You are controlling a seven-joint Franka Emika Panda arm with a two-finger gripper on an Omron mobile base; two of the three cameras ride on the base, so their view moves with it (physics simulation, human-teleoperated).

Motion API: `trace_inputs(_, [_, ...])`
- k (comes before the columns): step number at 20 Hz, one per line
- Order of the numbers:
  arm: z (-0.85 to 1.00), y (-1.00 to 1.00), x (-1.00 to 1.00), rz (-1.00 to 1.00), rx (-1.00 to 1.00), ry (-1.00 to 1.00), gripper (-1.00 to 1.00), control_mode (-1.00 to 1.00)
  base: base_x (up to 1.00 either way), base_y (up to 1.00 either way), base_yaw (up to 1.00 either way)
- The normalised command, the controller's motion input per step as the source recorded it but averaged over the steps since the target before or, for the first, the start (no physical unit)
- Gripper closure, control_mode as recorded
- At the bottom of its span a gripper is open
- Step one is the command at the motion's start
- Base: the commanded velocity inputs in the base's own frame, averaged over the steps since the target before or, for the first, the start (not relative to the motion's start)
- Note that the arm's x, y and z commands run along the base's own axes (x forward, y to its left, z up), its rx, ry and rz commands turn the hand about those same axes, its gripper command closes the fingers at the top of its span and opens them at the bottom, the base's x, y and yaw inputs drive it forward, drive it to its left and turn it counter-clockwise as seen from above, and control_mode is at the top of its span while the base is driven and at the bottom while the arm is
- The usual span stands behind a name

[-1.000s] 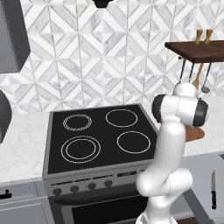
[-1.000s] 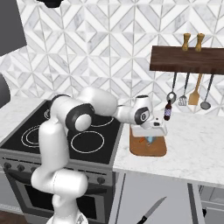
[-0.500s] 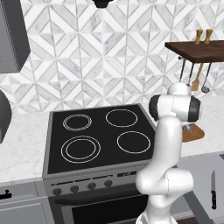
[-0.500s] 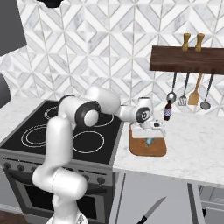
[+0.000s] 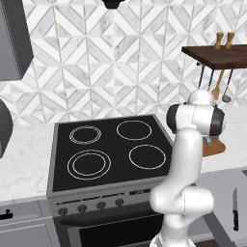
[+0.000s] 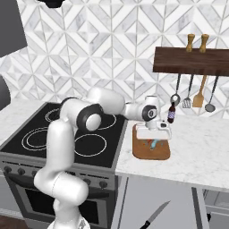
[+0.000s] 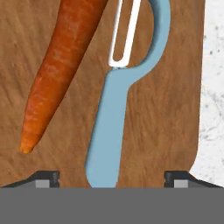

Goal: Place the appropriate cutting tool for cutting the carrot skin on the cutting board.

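Note:
A light-blue peeler with a white blade lies flat on the brown wooden cutting board, right beside the orange carrot. In the hand view my gripper hangs just above the board, open, its fingertips standing wide on either side of the peeler's handle without touching it. From the right base view the gripper sits low over the cutting board, with the peeler and the carrot under it. The left base view catches the board's edge behind my arm.
The board lies on the marble counter right of the black stove. A dark bottle stands just behind the board. Utensils hang under the dark wall shelf. A black-handled knife shows low in front of the counter.
The arm's elbow has swung slightly; the hand stays low over the board. The peeler rests on the board beside the carrot.

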Motion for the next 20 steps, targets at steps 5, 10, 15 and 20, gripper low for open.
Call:
trace_inputs(5, [0.67,0.16,-0.66,0.00,0.00,-0.01,-1.00,-1.00,0.00,0.00,0.00])
trace_inputs(10, [0.55,0.37,-0.78,0.00,0.00,-0.04,-1.00,-1.00,0.00,0.00,0.00])
trace_inputs(15, [0.43,0.61,-0.85,0.00,-0.03,-0.04,-1.00,-1.00,0.00,0.00,0.00])
trace_inputs(20, [0.44,0.71,-0.95,0.02,-0.06,-0.10,-1.00,-1.00,0.00,0.00,0.00])
